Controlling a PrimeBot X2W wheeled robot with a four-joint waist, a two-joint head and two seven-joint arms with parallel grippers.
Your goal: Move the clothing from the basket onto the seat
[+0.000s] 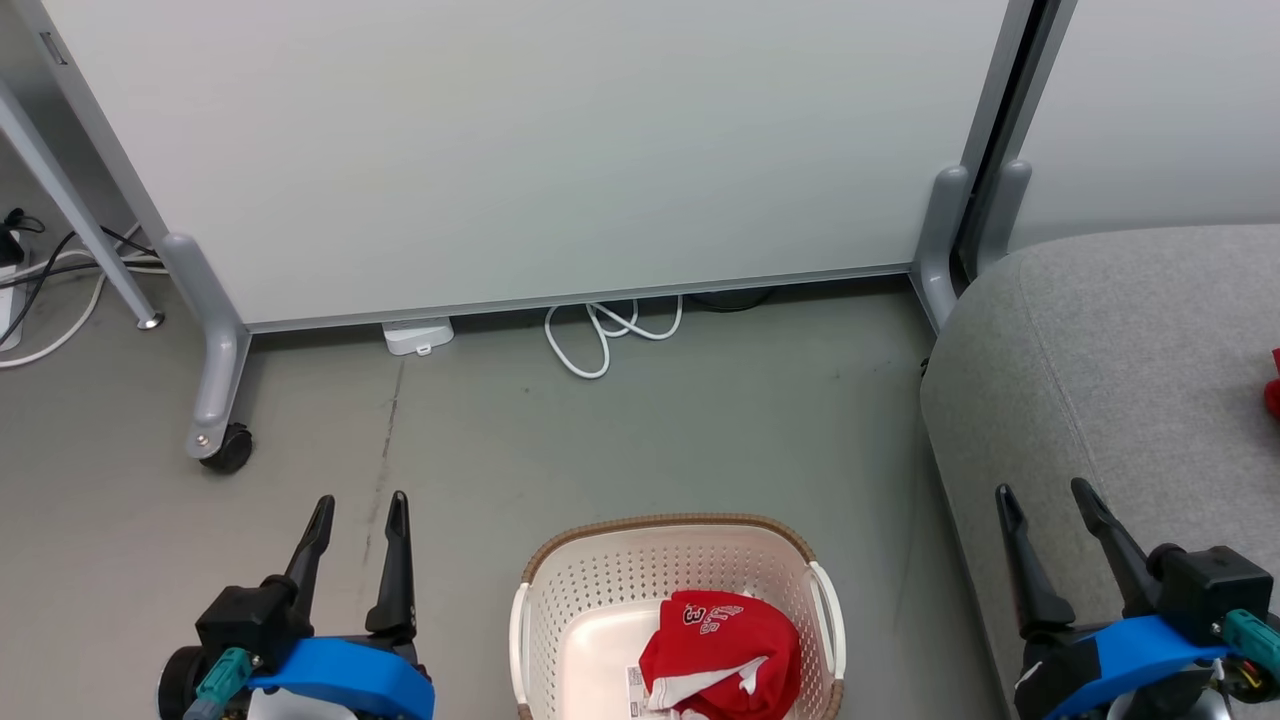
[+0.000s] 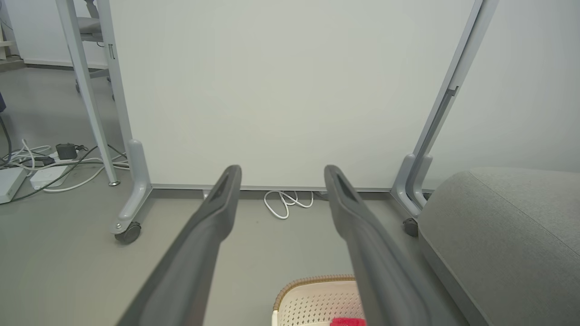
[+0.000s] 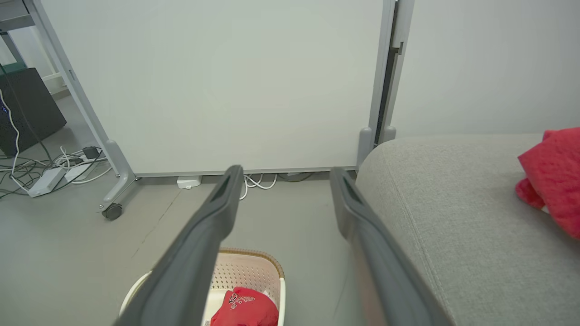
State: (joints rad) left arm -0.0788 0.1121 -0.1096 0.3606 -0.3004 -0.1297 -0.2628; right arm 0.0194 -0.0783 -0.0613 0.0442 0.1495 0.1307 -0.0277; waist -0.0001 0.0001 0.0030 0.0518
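Bright, even, diffuse light from above; faint soft shadows on floor. Panel matte, evenly lit. My wrist views bow at edges; left gripper fingers blur near lens.

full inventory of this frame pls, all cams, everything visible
jersey: one, red with white trim, crumpled in the basket
second garment: one, red, lying on the sofa
basket: one, cream with brown rim, on the floor between the grippers
sofa: one, grey, right of the basket
partition panel: one, pale with grey wheeled legs, behind the basket
coiled cable: one, white, on the floor under the panel
small box: one, white, under the panel's edge
power strip and cables: a tangle, white and black, on the floor far left
left gripper: one, dark fingers, open, empty
right gripper: one, dark fingers, open, empty, by the sofa
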